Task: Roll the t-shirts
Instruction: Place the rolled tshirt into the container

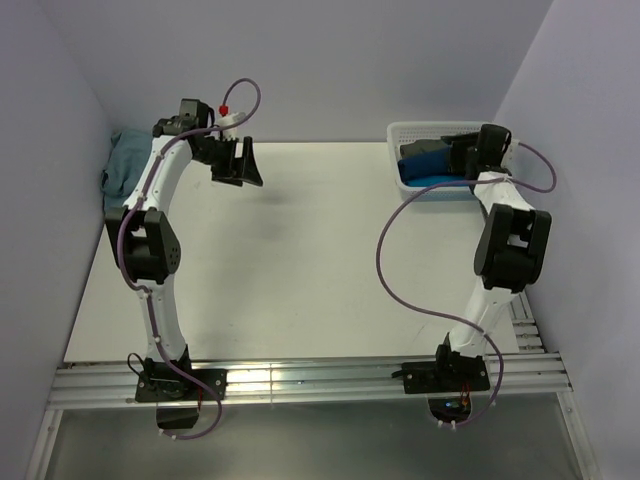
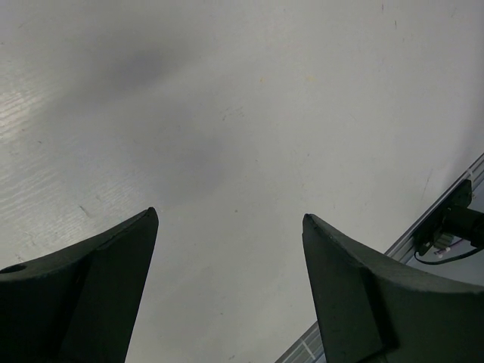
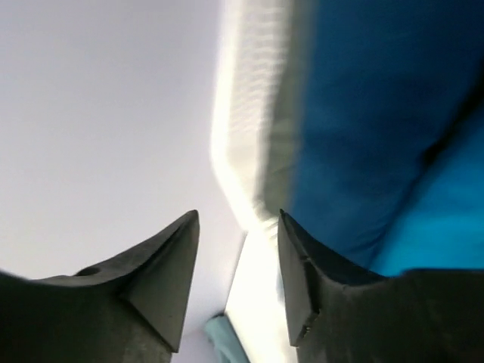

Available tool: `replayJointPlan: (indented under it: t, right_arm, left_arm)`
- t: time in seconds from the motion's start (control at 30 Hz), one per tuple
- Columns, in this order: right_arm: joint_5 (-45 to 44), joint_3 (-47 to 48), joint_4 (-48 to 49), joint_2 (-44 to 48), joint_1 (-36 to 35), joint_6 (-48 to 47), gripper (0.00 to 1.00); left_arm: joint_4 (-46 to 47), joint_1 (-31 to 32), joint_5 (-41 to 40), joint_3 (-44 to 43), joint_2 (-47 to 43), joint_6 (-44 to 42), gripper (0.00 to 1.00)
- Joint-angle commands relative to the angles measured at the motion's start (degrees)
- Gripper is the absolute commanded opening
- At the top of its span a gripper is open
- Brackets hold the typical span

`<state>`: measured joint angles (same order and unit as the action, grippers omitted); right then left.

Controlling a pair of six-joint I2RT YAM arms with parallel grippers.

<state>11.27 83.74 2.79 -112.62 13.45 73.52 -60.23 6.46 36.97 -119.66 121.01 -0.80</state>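
Over the white basket (image 1: pixel 397 160), the right gripper (image 3: pixel 238 215) hangs parted.

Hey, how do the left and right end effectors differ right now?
The left end effector hangs over bare table; the right end effector is at the white basket of blue shirts. The left's fingers are spread wide; the right's stand closer together. Shared: both are black, open and hold nothing.
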Motion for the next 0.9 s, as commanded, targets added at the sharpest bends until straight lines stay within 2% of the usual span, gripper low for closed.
replayJointPlan:
  t: [0.0,0.13,0.27,0.3,0.4,0.5,0.6,0.8,0.87]
  right_arm:
    - [1.21,-1.56,4.6,13.96,-0.97,-4.69,0.55]
    - [-3.08,-8.4,1.45,24.7,-7.02,-14.5,0.62]
    - [-17.83,-17.19,-0.06,36.91,-22.38,-23.4,0.7]
    - [-23.08,-21.3,1.16,38.68,-29.12,-24.2,0.71]
    - [-30.13,-27.38,1.52,43.35,-40.04,-25.35,0.74]
    - [-35.25,-28.64,-1.63,44.77,-47.87,-26.49,0.77]
    - [-37.98,-28.12,-4.26,44.77,-51.32,-27.64,0.79]
    - [-37.46,-30.04,-2.96,47.66,-52.04,-28.6,0.81]
    - [-37.72,-30.74,-1.48,48.89,-52.12,-28.95,0.84]
  left_arm:
    - [1.95,0.05,-1.11,-1.37,-5.87,0.36,0.83]
    - [5.46,-1.01,-3.3,2.4,-10.26,3.34,0.83]
    - [10.11,-2.68,-4.62,8.45,-16.15,4.22,0.82]
    - [11.09,-3.29,-4.8,9.69,-17.2,4.4,0.82]
    - [14.69,-4.08,-6.12,15.14,-21.33,4.58,0.82]
    - [18.37,-4.26,-6.56,20.33,-24.94,5.37,0.83]
    - [20.4,-4.26,-6.03,23.32,-26.88,6.24,0.83]
    - [20.68,-4.26,-6.21,24.73,-27.76,6.51,0.82]
    - [21.03,-4.26,-6.56,25.26,-28.46,6.34,0.83]
